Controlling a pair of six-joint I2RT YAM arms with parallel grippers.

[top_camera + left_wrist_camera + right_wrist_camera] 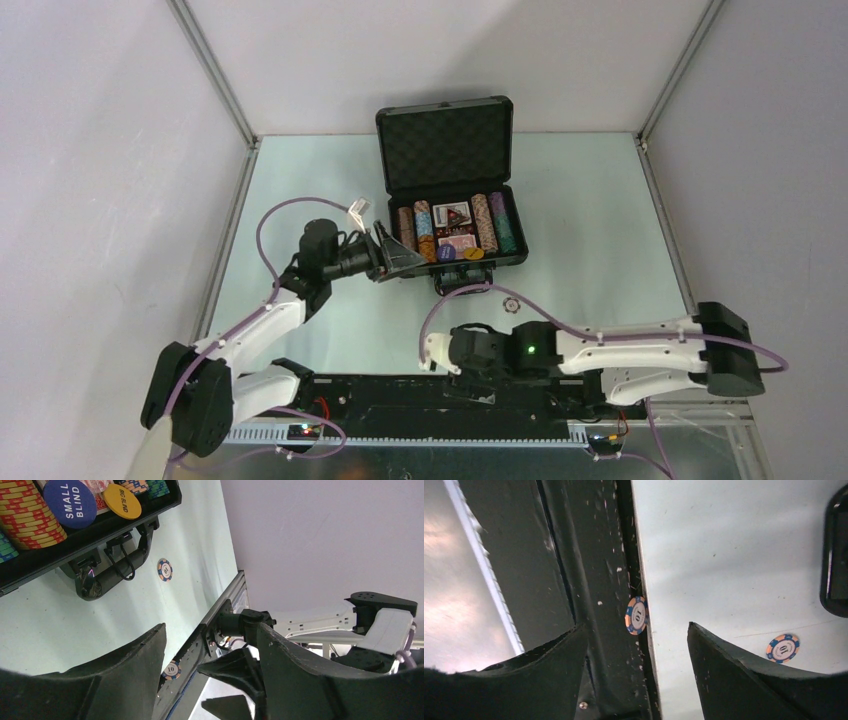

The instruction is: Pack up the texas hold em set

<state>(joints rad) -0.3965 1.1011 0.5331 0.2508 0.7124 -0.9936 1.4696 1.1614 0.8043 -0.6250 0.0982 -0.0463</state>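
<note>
Chip (636, 615) on black rail (594, 580), beside table (724, 555)

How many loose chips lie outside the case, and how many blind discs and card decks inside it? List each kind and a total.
Loose chips outside the case: 2
Blind discs: 2
Card decks: 2
Total: 6

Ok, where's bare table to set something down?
Bare table right of the case, out to the side rail, and in the far left corner. Crowded in front of the case: left gripper, a loose chip, right gripper.
</note>
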